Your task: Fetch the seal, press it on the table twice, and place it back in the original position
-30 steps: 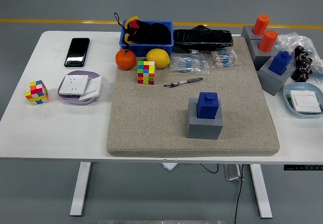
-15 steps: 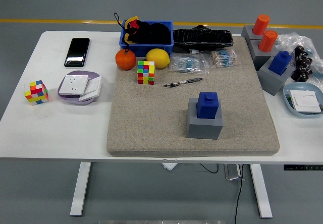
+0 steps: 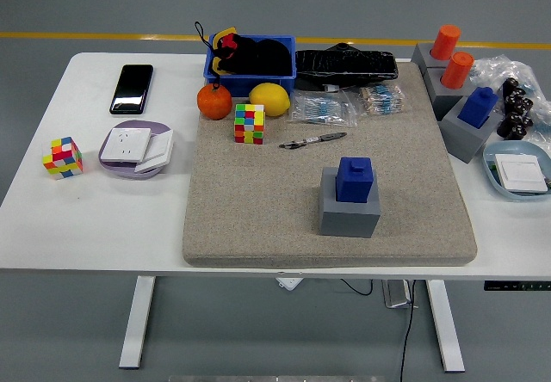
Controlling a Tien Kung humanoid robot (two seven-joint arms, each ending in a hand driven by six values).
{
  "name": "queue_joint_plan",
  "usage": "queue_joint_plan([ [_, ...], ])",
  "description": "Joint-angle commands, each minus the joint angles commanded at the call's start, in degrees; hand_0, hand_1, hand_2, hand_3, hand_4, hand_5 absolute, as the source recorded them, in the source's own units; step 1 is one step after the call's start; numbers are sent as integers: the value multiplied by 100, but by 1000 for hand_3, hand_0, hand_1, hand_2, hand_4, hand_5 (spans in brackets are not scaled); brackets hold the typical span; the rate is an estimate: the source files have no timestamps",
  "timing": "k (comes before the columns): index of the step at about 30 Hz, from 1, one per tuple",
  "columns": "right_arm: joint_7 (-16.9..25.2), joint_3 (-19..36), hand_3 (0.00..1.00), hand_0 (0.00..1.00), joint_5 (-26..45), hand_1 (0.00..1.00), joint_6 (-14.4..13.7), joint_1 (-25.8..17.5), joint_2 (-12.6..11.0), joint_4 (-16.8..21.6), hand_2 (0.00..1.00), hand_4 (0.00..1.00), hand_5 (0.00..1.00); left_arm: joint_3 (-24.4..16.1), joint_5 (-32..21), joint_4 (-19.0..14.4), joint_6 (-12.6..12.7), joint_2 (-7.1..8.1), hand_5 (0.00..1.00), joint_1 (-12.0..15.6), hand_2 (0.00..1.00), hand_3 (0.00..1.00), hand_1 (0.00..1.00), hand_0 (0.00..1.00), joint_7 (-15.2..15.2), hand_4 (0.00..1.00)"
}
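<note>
A blue seal (image 3: 354,179) stands upright in a grey block holder (image 3: 349,209) on the beige felt mat (image 3: 258,201), right of the mat's middle. Another blue seal (image 3: 478,106) sits in a grey holder (image 3: 465,134) at the mat's right edge. Two orange seals (image 3: 445,42) (image 3: 457,70) stand in grey holders at the back right. Neither of my hands nor arms shows in the head view.
On the mat lie a pen (image 3: 312,140), a colour cube (image 3: 250,124), a lemon (image 3: 269,99), an orange (image 3: 214,101) and plastic bags (image 3: 323,106). A blue bin (image 3: 250,62), a black plastic-wrapped package, a phone (image 3: 132,88), a second cube (image 3: 64,157) and a purple dish (image 3: 135,149) surround it.
</note>
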Motion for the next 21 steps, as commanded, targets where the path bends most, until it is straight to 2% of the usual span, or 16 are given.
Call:
queue_joint_plan([
  [21, -17, -5, 798, 891, -16, 845, 10, -26, -15, 14, 825, 998, 667, 56, 23, -14, -19, 46, 485, -27, 745, 776, 747, 788, 9, 798],
])
